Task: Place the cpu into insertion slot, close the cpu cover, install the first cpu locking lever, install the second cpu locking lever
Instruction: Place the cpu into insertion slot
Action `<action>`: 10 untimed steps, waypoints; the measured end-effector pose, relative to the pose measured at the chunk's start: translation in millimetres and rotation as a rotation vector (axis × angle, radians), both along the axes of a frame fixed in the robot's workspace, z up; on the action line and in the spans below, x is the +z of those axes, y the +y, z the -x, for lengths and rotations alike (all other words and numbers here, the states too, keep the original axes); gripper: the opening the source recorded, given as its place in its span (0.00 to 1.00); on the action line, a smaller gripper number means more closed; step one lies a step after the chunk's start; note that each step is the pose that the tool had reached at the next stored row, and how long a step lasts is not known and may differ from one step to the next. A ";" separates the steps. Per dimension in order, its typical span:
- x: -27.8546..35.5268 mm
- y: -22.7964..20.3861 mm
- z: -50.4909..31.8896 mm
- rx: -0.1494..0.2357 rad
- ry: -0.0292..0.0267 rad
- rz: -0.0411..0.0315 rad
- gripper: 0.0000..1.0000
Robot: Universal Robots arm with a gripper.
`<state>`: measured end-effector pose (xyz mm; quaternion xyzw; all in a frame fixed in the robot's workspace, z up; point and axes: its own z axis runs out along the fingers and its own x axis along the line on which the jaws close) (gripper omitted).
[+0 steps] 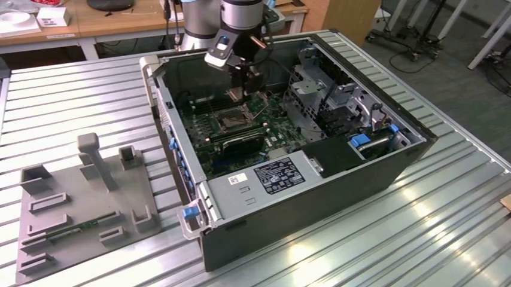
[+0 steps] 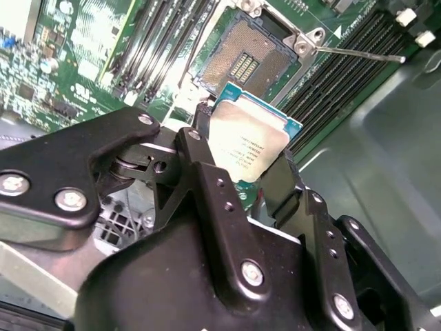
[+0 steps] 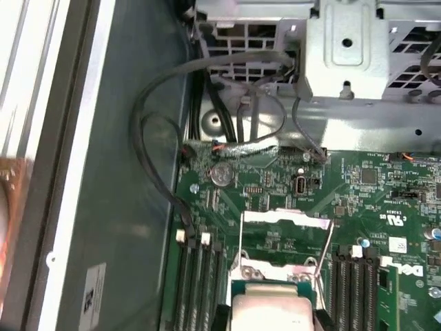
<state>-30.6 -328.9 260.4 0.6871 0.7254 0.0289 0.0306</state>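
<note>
CPU point(image 2: 249, 140) sits pinched between my fingers point(image 2: 279, 183), which press on two opposite edges, so my gripper point(image 2: 241, 157) is narrowed onto it and holding it. Its pale metal face, with small print on it, is turned toward the second wrist view, and a strip of its green edge shows along the side.

The chip is held clear of the board, not in the socket point(image 2: 241, 61). In the second wrist view the socket lies open beyond the chip, its bed of contacts bare. A thin metal lever point(image 2: 358, 54) juts out from one corner of it, across the rows of memory slots point(image 2: 337, 76).

In the first wrist view the CPU point(image 3: 272, 312) hangs just in front of the cover point(image 3: 286, 218), a silvery frame that stands raised off the green board point(image 3: 358, 179). Beside the frame, a thin rod point(image 3: 324, 252) leans.

In the exterior view my gripper point(image 1: 239, 95) reaches down into the open computer case point(image 1: 319, 197), which lies on its side on a ribbed metal table point(image 1: 88, 95). I hang above the socket point(image 1: 227, 122), a little to its far side. A grey holder tray point(image 1: 72, 209) rests on the table at the exterior view's left, well apart from the case.
</note>
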 end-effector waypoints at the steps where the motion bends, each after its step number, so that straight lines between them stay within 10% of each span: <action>1: -0.2 0.0 0.0 -0.013 0.0000 -0.0001 0.54; 7: -0.7 0.0 0.1 -0.040 -0.0009 -0.0001 0.54; 10: -1.5 0.0 0.6 -0.039 -0.0118 -0.0034 0.54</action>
